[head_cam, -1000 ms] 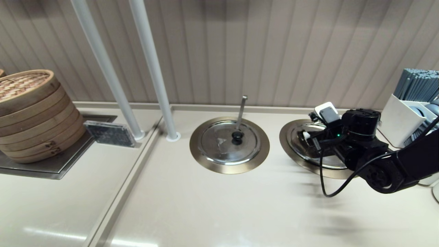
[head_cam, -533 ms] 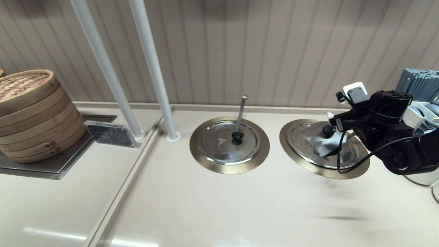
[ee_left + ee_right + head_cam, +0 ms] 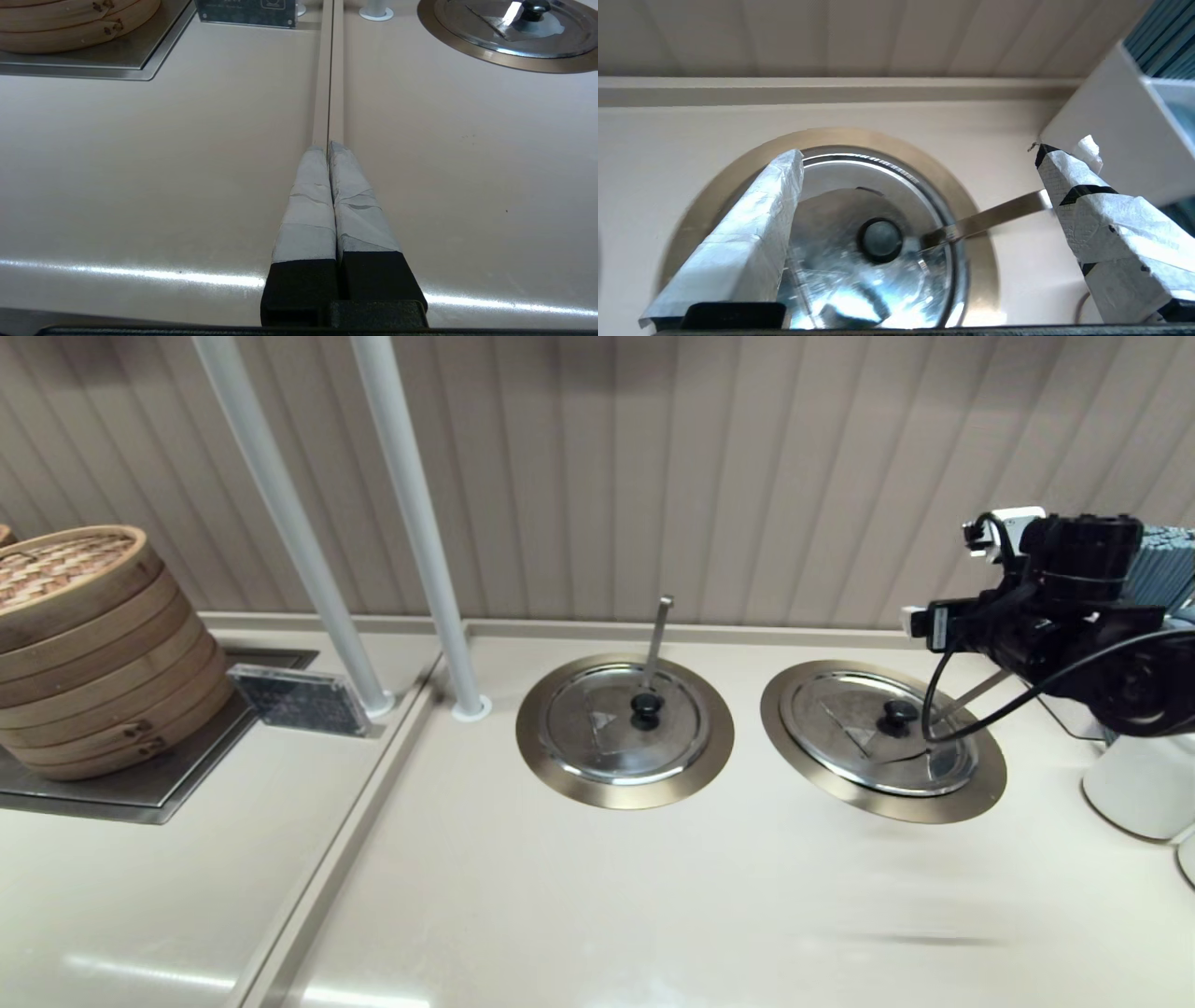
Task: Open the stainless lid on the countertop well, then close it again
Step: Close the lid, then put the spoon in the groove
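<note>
The stainless lid (image 3: 864,728) lies shut in the right countertop well (image 3: 794,747), inside its bronze-gold ring. Its black knob (image 3: 898,714) is free. The ladle handle (image 3: 976,695) slants out to the right through the lid's notch. My right gripper (image 3: 922,620) hangs open above and behind the lid, to its right, holding nothing. In the right wrist view the lid (image 3: 831,200), knob (image 3: 880,239) and ladle handle (image 3: 994,217) show between the spread fingers of the right gripper (image 3: 920,156). My left gripper (image 3: 329,145) is shut and empty, parked low over the counter seam.
The twin lid (image 3: 607,723) with its upright ladle handle (image 3: 659,635) sits in the middle well. A bamboo steamer stack (image 3: 84,644) and a dark plaque (image 3: 299,700) stand at left. Two white poles (image 3: 420,523) rise behind. A white utensil holder (image 3: 1101,135) stands close beside my right gripper.
My right gripper has risen and drawn back to the right, away from the knob. The lid, hidden under the gripper a second ago, now lies uncovered in its well.
</note>
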Tool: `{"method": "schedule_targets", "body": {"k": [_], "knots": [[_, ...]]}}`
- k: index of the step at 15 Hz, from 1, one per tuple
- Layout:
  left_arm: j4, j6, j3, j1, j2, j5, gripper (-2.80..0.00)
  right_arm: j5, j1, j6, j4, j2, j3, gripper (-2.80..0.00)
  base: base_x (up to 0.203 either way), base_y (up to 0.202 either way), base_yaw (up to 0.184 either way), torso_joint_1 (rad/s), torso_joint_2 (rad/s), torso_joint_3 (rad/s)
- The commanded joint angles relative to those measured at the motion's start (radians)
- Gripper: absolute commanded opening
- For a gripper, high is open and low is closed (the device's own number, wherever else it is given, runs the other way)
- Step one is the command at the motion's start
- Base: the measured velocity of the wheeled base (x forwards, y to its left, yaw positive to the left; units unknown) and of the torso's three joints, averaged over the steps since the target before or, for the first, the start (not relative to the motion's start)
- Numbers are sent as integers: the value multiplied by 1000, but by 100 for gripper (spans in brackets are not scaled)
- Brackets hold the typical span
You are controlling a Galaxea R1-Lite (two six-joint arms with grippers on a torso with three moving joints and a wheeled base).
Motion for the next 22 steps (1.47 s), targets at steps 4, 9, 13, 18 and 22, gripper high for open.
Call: {"method": "schedule_targets", "body": {"k": [4,9,13,18,22], "knots": [[0,1,0,0,0,0,-280,4,11,535,755,70,-398,0,0,0,0,0,0,0],[0,0,1,0,0,0,-280,18,-55,594,862,241,-511,0,0,0,0,0,0,0],[0,0,0,0,0,0,-280,23,-69,602,863,274,-526,0,0,0,0,0,0,0],[0,1,0,0,0,0,-280,21,-100,608,867,259,-527,0,0,0,0,0,0,0],[0,1,0,0,0,0,-280,23,-139,587,873,291,-557,0,0,0,0,0,0,0]]}}
